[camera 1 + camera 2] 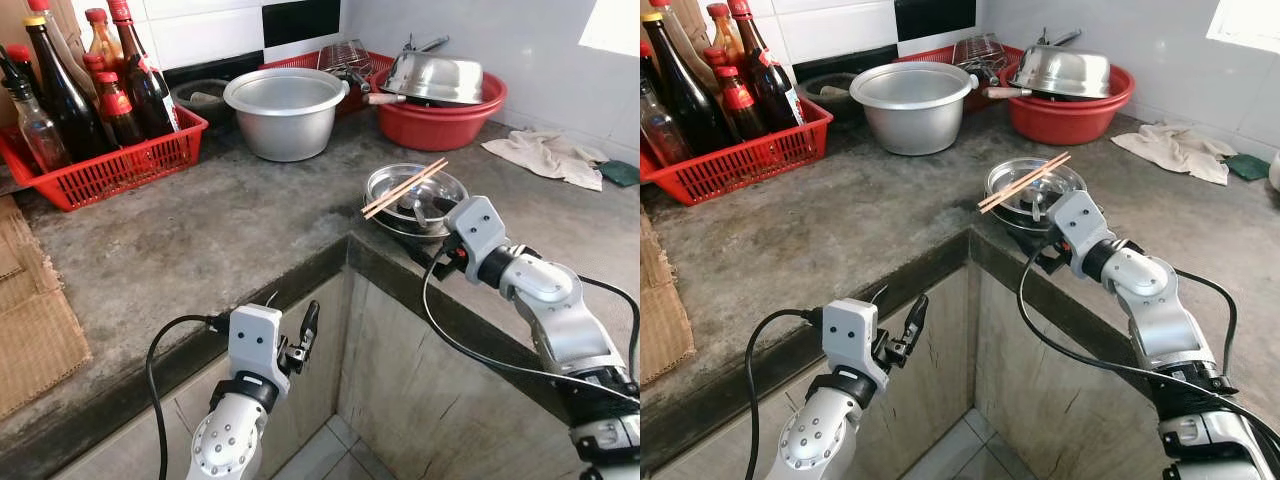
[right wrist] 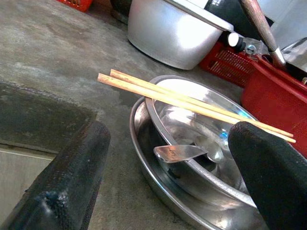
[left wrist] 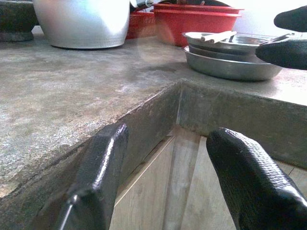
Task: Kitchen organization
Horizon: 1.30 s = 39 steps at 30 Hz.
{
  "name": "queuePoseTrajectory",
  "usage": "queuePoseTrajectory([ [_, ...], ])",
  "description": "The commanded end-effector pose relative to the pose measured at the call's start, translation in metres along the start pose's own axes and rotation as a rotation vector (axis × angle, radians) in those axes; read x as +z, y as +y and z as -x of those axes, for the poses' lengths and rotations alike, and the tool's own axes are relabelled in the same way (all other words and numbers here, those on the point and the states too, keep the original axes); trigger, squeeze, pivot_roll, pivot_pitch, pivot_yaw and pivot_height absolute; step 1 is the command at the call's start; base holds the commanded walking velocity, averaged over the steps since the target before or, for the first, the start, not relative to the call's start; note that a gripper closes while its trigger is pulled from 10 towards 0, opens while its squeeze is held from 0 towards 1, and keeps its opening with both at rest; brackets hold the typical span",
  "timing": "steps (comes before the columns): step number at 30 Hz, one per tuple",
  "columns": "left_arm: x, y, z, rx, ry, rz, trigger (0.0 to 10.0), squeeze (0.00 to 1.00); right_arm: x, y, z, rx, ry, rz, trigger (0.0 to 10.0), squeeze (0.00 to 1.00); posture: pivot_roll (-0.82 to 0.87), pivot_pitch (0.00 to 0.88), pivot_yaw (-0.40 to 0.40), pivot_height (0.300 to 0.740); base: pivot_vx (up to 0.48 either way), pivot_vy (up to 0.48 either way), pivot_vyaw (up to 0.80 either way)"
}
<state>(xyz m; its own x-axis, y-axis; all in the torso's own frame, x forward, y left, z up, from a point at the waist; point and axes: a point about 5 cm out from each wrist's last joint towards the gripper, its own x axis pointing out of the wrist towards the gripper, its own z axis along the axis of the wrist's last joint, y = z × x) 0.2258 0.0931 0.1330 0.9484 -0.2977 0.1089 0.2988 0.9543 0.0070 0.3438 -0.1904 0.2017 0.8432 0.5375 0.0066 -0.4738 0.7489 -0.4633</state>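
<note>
Low at the counter's inner corner, the left gripper [image 1: 308, 335] hangs with fingers spread, grasping nothing. Just beside the stacked steel bowls [image 2: 201, 158], the right gripper [image 2: 168, 177] also has its fingers parted and empty. Across the bowls' rim lie wooden chopsticks [image 1: 404, 187], a spoon [image 2: 180, 152] inside. Behind stand an aluminium pot [image 1: 285, 110], a red basin [image 1: 440, 122] and a red basket of bottles [image 1: 100, 165] on the concrete counter [image 1: 200, 240].

My arms are silver metal with rounded joint housings; my left forearm [image 1: 228, 440] carries a ring of small screws. Pale grey, boxy wrist blocks sit above black collars. A black cable [image 1: 470, 345] loops from each wrist. My fingers [image 3: 254, 187] are black with a finely pebbled texture.
</note>
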Motion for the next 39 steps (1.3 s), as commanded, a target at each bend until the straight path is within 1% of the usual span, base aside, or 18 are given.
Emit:
queuePoseTrajectory([
  [1, 0.0019, -0.0012, 0.0001, -0.001, -0.009, -0.002, 10.0, 0.00, 0.0042, -0.0004, -0.0040, 0.003, -0.013, 0.024, 4.9, 0.00, 0.10, 0.061, -0.039, 0.740, 0.000, 0.000, 0.00],
  [2, 0.0019, -0.0011, 0.0002, 0.000, -0.008, -0.002, 10.0, 0.00, 0.0045, -0.0007, -0.0049, 0.003, -0.014, 0.026, 0.0, 0.00, 0.10, 0.063, -0.038, 0.740, 0.000, 0.000, 0.00],
  [7, 0.0021, -0.0013, 0.0004, 0.001, -0.008, -0.002, 10.0, 0.00, 0.0047, -0.0019, -0.0054, 0.000, -0.013, 0.030, 0.0, 0.00, 0.10, 0.063, -0.041, 0.740, 0.000, 0.000, 0.00],
  [8, 0.0021, -0.0013, 0.0004, 0.002, -0.009, -0.001, 10.0, 0.00, 0.0050, -0.0025, -0.0055, -0.001, -0.012, 0.031, 9.0, 0.00, 0.10, 0.063, -0.041, 0.740, 0.000, 0.000, 0.00],
  [9, 0.0022, -0.0014, 0.0003, 0.002, -0.009, -0.001, 10.0, 0.00, 0.0054, -0.0032, -0.0056, -0.002, -0.013, 0.032, 10.0, 0.00, 0.10, 0.065, -0.039, 0.740, 0.000, 0.000, 0.00],
  [17, 0.0025, -0.0017, -0.0003, 0.003, -0.009, -0.001, 10.0, 0.00, 0.0063, -0.0043, -0.0065, 0.000, -0.016, 0.036, 10.0, 0.00, 0.10, 0.065, -0.040, 0.740, 0.000, 0.000, 0.00],
  [26, 0.0025, -0.0018, -0.0006, 0.006, -0.010, -0.002, 10.0, 0.00, 0.0028, -0.0043, -0.0077, 0.005, 0.007, 0.039, 10.0, 0.00, 0.10, 0.066, -0.041, 0.740, 0.000, 0.000, 0.00],
  [28, 0.0025, -0.0016, -0.0006, 0.008, -0.010, -0.002, 10.0, 0.00, 0.0034, -0.0048, -0.0083, 0.003, 0.003, 0.039, 9.2, 0.00, 0.10, 0.065, -0.042, 0.740, 0.000, 0.000, 0.00],
  [29, 0.0025, -0.0017, -0.0006, 0.008, -0.010, -0.001, 10.0, 0.00, 0.0034, -0.0049, -0.0084, 0.003, 0.004, 0.037, 8.9, 0.00, 0.10, 0.066, -0.042, 0.740, 0.000, 0.000, 0.00],
  [30, 0.0023, -0.0017, -0.0005, 0.008, -0.010, -0.002, 10.0, 0.00, 0.0036, -0.0048, -0.0087, 0.004, 0.002, 0.037, 4.7, 0.00, 0.10, 0.066, -0.041, 0.740, 0.000, 0.000, 0.00],
  [32, 0.0022, -0.0017, -0.0004, 0.008, -0.009, -0.002, 10.0, 0.00, 0.0038, -0.0046, -0.0089, 0.004, 0.002, 0.038, 4.7, 0.00, 0.10, 0.066, -0.041, 0.740, 0.000, 0.000, 0.00],
  [34, 0.0023, -0.0018, -0.0005, 0.008, -0.010, -0.001, 10.0, 0.00, 0.0039, -0.0048, -0.0093, 0.005, 0.002, 0.038, 2.8, 0.00, 0.10, 0.066, -0.044, 0.740, 0.000, 0.000, 0.00],
  [36, 0.0023, -0.0019, -0.0006, 0.008, -0.010, -0.001, 10.0, 0.00, 0.0040, -0.0049, -0.0094, 0.005, 0.002, 0.037, 2.8, 0.00, 0.10, 0.066, -0.044, 0.740, 0.000, 0.000, 0.00],
  [38, 0.0023, -0.0015, -0.0005, 0.010, -0.009, -0.002, 10.0, 0.00, 0.0046, -0.0052, -0.0098, 0.007, 0.000, 0.039, 2.5, 0.00, 0.10, 0.067, -0.044, 0.740, 0.000, 0.000, 0.00],
  [39, 0.0023, -0.0013, -0.0005, 0.011, -0.009, -0.002, 10.0, 0.00, 0.0048, -0.0054, -0.0099, 0.008, 0.000, 0.041, 2.5, 0.00, 0.10, 0.067, -0.044, 0.740, 0.000, 0.000, 0.00],
])
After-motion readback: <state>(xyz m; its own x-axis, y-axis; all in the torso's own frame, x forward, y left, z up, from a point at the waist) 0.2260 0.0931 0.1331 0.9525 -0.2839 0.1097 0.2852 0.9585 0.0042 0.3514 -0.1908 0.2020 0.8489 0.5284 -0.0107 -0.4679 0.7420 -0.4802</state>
